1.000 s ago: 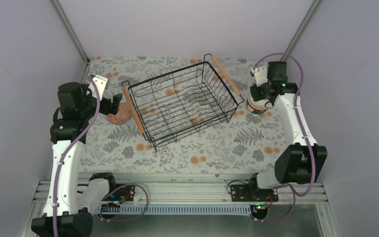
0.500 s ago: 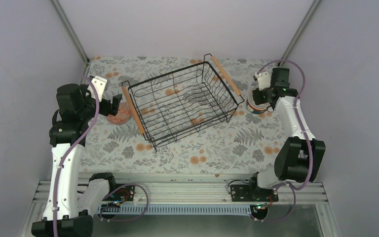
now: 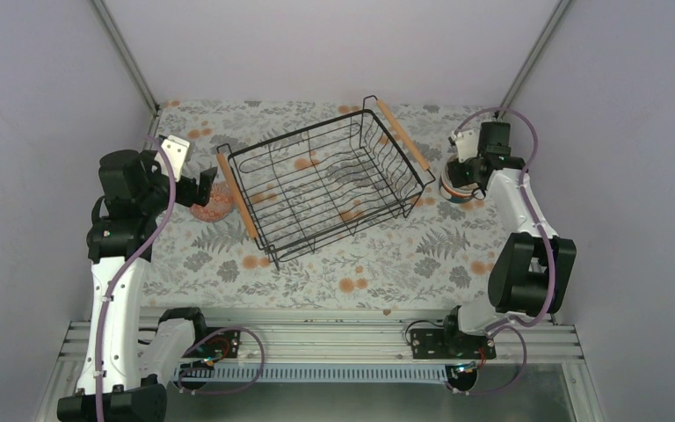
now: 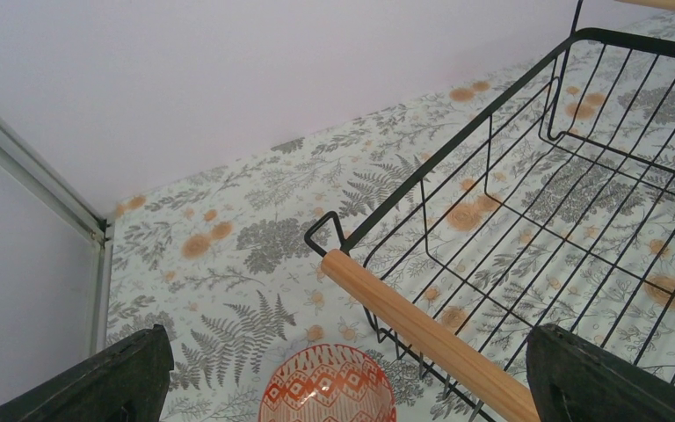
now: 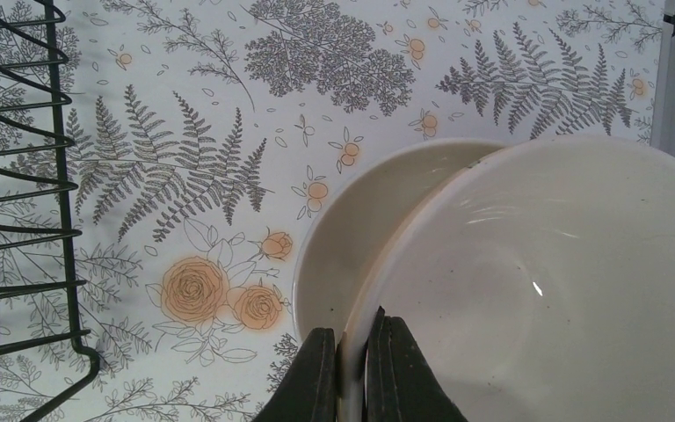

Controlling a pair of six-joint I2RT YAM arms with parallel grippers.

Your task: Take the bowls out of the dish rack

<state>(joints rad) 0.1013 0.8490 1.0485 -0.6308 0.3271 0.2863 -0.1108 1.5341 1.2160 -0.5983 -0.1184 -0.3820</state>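
Observation:
The black wire dish rack with wooden handles lies mid-table, and no bowl shows inside it. An orange patterned bowl sits on the cloth left of the rack. It also shows in the left wrist view, beside the rack's handle. My left gripper hangs open above this bowl, empty. My right gripper is shut on the rim of a pale cream bowl. That bowl rests tilted in another pale bowl. They top a stack of bowls right of the rack.
A floral cloth covers the table. Purple-white walls close in on three sides, and the stack stands near the right wall. The rack's right corner is to the left of the stack.
My right wrist has come down slightly toward the stack. The left arm has barely moved.

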